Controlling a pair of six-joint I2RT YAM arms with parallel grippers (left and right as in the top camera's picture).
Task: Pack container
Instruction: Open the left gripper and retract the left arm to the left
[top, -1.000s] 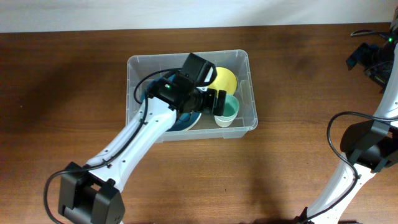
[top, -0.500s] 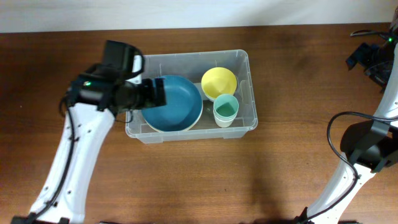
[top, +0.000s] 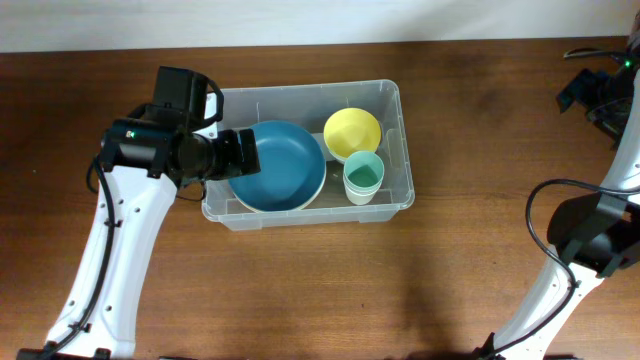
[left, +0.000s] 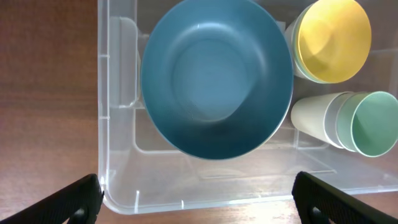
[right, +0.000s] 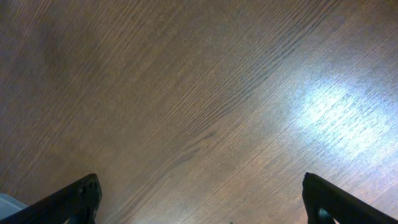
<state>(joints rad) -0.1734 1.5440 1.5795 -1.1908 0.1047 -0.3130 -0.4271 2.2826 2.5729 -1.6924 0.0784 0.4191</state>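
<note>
Toward the far edge of the bench (top: 480, 260), midway along it, the overhead view shows the container (top: 300, 92) holding a blue bowl (top: 280, 170), a yellow bowl (top: 352, 132) and a mint cup (top: 364, 177). Above its left wall hangs the left gripper (top: 243, 152); the right gripper (top: 582, 93) sits at the far right corner. Judgement: the placing step looks complete. The left gripper is already clear of the rim and stays over the container's left end.

Left wrist view: the left gripper (left: 199, 199) is spread wide and empty over the container (left: 102, 124). The blue bowl (left: 214, 78) fills the middle; the yellow bowl (left: 333, 40) and mint cup (left: 360, 121) crowd one end. Little floor is spare.

Right wrist view: the right gripper (right: 202, 202) is wide apart and empty, over bare bench (right: 186, 93).
</note>
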